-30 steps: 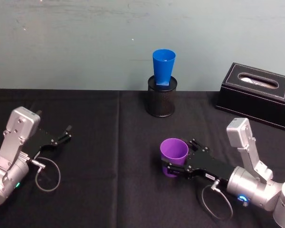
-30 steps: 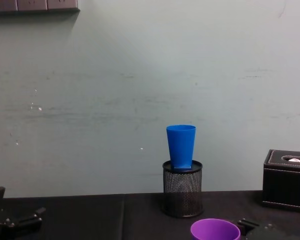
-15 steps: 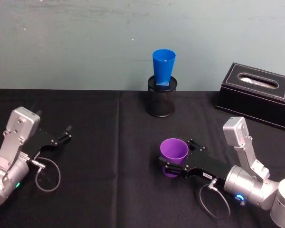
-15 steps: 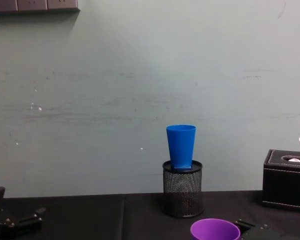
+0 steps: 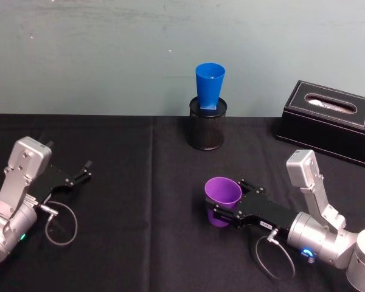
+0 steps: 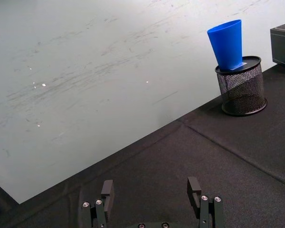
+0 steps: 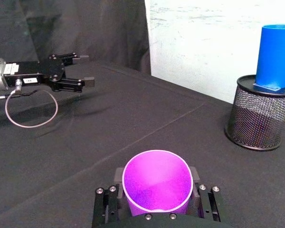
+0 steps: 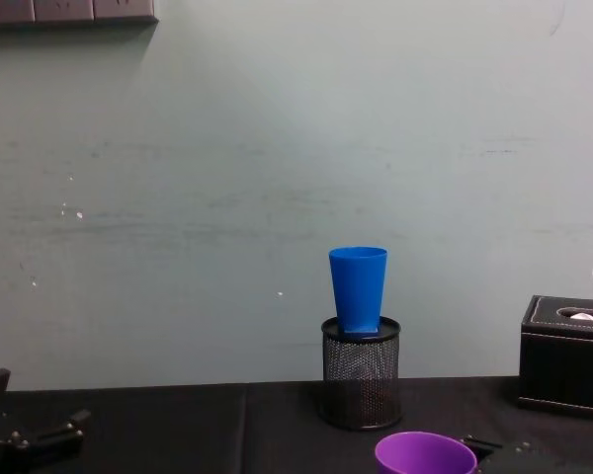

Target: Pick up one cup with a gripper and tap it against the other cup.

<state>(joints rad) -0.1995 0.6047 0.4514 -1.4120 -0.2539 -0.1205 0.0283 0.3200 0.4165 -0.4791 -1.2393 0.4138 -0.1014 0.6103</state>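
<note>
Right gripper is pinching the purple cup; lift high, blue cup sits up on the pot. Left gripper idle, spread.

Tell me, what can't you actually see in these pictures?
Base of the purple cup: head view, the right gripper clamped round it; chest view, the bottom edge.
Underside of the blue cup: every view, resting on the mesh pot.
Left gripper, parked open: chest view, cropped by the lower edge.
</note>
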